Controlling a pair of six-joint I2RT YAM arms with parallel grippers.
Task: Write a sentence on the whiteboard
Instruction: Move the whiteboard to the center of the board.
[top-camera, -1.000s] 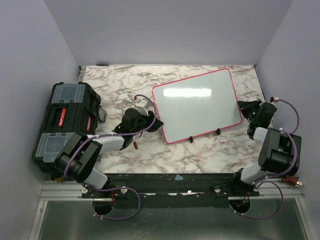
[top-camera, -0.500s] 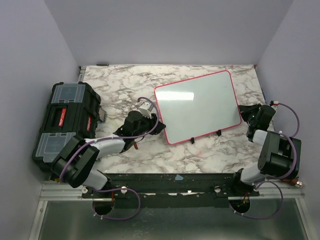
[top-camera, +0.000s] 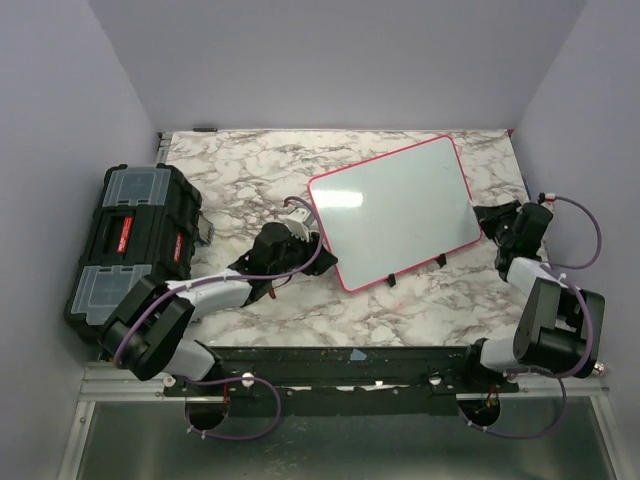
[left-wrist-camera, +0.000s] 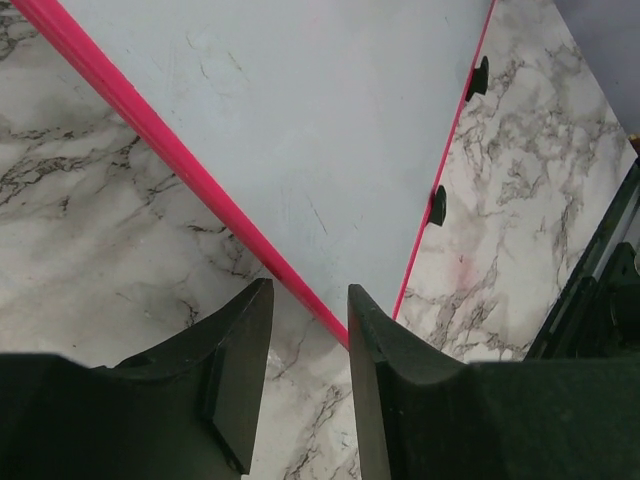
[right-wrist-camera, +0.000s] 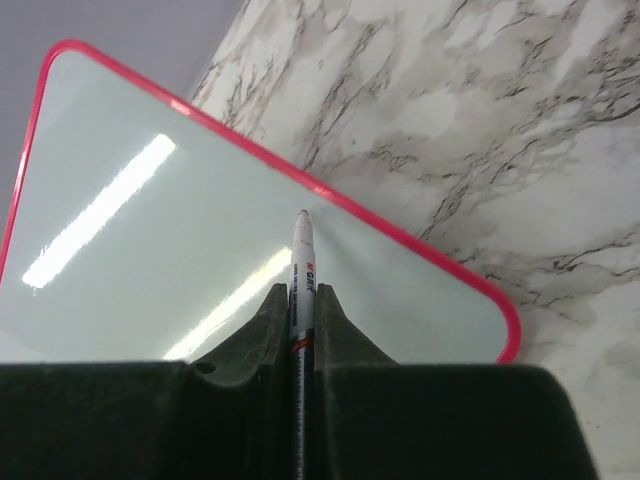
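Marble tabletop (top-camera: 250, 165) holds the blank whiteboard (top-camera: 395, 215), right gripper (right-wrist-camera: 303, 292) pinching a marker (right-wrist-camera: 303, 250), left gripper (left-wrist-camera: 308, 300) spread by its rim; next, probably, lower the tip.

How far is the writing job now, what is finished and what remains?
Done: the right gripper is shut on a marker, its tip near the whiteboard. In hand: the left gripper, jaws apart, sits at the board's pink rim. Left: all the writing; the board shows no lettering.
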